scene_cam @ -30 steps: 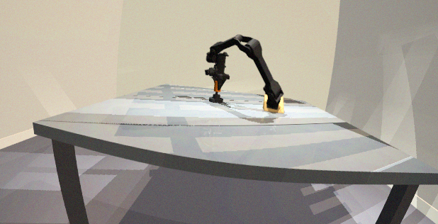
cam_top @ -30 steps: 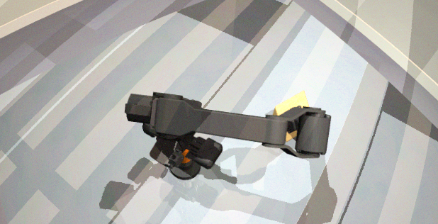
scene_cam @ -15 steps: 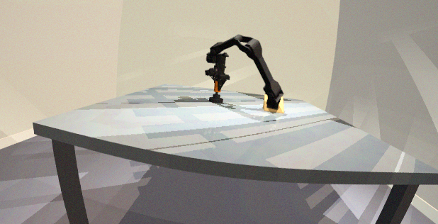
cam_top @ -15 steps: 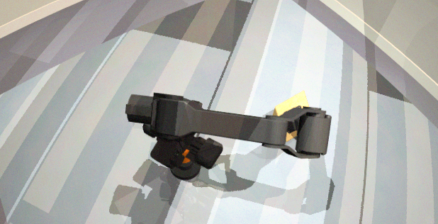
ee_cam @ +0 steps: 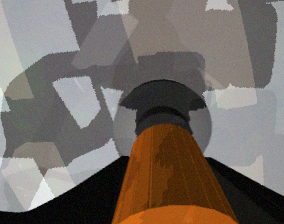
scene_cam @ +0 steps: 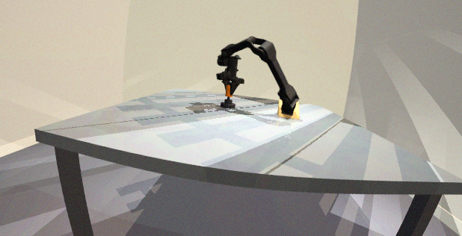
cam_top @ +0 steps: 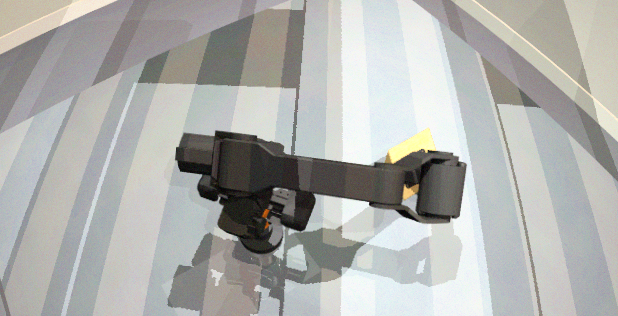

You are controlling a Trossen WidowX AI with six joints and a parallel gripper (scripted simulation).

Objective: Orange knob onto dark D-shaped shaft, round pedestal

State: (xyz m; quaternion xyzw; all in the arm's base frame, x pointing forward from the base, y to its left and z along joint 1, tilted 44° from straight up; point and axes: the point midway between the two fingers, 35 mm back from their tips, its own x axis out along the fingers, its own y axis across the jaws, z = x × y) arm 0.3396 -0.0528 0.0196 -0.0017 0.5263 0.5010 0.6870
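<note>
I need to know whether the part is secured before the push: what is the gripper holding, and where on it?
The gripper is shut on the orange knob, clamping its upper end, with the lower end pointing down at the dark shaft.

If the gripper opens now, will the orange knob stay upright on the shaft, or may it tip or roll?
The orange knob is a tall, tapered piece held above the round pedestal, so it looks top-heavy and may tip unless seated. Its round sides would probably let it roll on the table. It looks rigid, keeping its shape in the gripper.
</note>
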